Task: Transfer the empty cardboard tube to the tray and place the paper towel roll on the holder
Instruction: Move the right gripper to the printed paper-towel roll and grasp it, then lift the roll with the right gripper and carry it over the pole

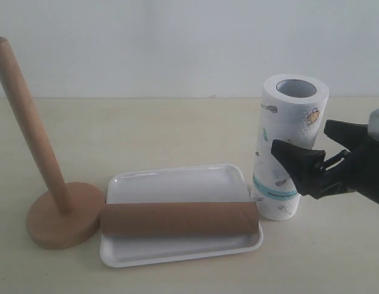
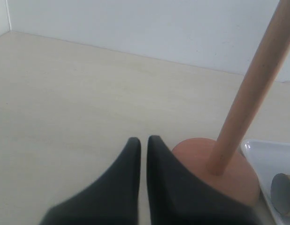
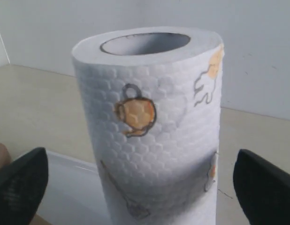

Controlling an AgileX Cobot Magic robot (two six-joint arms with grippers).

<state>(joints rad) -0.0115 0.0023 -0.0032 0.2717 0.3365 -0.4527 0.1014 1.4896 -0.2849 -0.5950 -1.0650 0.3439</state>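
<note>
The empty cardboard tube (image 1: 180,219) lies lengthwise across the front of the white tray (image 1: 177,184); its open end (image 2: 283,192) shows in the left wrist view. The paper towel roll (image 1: 287,147) stands upright on the table just right of the tray. My right gripper (image 1: 300,136) is open, one finger (image 3: 20,183) on each side of the roll (image 3: 154,126) and apart from it. The wooden holder (image 1: 64,214) stands left of the tray with its post bare. My left gripper (image 2: 144,139) is shut and empty, close to the holder's base (image 2: 215,164); it is out of the exterior view.
The tray's corner (image 2: 271,154) sits close beside the holder's base. A pale wall runs behind the light table (image 1: 177,128). The tray's rim (image 3: 65,187) lies beside the roll in the right wrist view.
</note>
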